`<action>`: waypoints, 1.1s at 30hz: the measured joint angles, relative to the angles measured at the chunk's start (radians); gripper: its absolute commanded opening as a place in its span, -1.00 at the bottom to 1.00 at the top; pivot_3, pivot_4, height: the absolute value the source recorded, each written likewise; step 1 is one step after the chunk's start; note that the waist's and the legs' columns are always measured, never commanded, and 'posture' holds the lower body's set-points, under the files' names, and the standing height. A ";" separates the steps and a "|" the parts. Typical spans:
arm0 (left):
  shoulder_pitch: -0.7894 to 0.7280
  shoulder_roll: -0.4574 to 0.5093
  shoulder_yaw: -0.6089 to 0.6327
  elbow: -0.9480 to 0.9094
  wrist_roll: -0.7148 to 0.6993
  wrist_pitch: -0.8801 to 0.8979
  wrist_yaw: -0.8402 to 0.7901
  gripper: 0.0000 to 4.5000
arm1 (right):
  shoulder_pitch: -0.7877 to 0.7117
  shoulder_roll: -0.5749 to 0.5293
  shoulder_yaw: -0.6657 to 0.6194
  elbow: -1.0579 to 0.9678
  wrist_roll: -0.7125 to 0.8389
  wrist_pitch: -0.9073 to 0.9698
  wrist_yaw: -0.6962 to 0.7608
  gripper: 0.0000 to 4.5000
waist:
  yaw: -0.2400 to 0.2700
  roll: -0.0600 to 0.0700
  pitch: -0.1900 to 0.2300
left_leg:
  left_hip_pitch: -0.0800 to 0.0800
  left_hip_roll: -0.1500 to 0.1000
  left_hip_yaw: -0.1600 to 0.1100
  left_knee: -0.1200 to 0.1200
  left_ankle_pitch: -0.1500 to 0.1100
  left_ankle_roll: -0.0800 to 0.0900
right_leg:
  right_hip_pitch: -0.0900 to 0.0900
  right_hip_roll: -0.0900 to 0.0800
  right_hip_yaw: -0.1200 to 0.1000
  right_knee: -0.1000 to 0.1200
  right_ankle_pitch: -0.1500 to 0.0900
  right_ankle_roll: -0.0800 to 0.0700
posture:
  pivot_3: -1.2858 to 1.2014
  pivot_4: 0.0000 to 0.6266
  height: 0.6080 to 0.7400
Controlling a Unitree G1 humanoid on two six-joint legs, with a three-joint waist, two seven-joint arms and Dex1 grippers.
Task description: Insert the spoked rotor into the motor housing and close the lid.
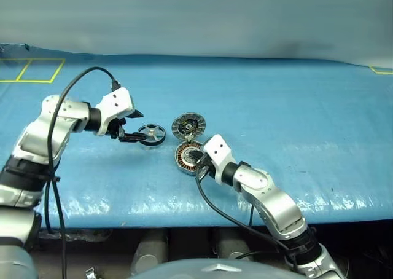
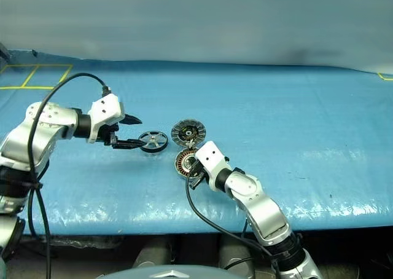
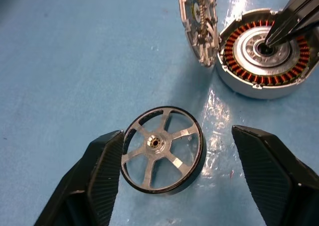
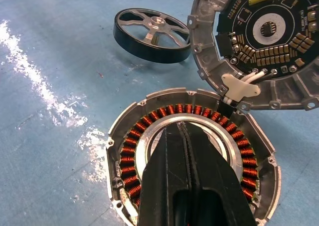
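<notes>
From the head views we see the spoked rotor [image 1: 151, 134] on the blue worktop [image 1: 295, 119], just off the tips of our left gripper [image 1: 130, 126], whose fingers stand apart. At the left wrist, the rotor lies between both fingers [image 3: 99, 171], tilted, nearest one pad. At the right wrist, our right gripper [image 4: 182, 131], fingers pressed together, pokes into the motor housing [image 4: 149, 116]; the lid [image 4: 279, 94] lies open beside it.

Robot lab: blue-covered bench [image 1: 295, 107], yellow tape markings [image 1: 32, 70].
</notes>
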 measured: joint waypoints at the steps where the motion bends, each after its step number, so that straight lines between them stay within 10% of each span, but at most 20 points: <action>1: -0.046 -0.013 -0.026 0.044 0.022 -0.006 -0.021 0.99 | 0.001 0.002 0.000 0.002 -0.001 -0.002 0.000 -1.00 | -0.001 0.000 0.000 | 0.000 0.000 0.000 0.000 0.000 0.000 | 0.000 0.000 0.000 0.000 0.000 0.001 | 0.03 -0.52 1.00; 16: -0.419 -0.214 -0.367 0.579 0.423 -0.220 -0.289 0.99 | 0.011 -0.028 0.018 0.010 -0.001 -0.003 0.035 -1.00 | -0.008 -0.004 0.003 | -0.002 0.000 0.000 0.001 0.000 0.000 | -0.001 0.000 0.000 0.001 0.002 0.004 | 0.03 -0.52 1.00; 29: -0.519 -0.358 -0.401 0.805 0.583 -0.287 -0.286 0.99 | 0.033 -0.043 0.018 -0.018 0.000 0.004 0.036 -1.00 | -0.009 -0.007 0.005 | -0.003 0.000 -0.001 0.003 0.000 0.001 | -0.001 0.000 0.000 0.001 0.003 0.006 | 0.03 -0.52 1.00; 33: -0.532 -0.369 -0.397 0.821 0.588 -0.304 -0.284 0.61 | 0.036 -0.043 0.018 -0.022 0.000 0.004 0.035 -1.00 | -0.010 -0.007 0.005 | -0.003 0.000 -0.001 0.003 0.000 0.001 | -0.001 0.000 0.000 0.001 0.003 0.006 | 0.03 -0.52 1.00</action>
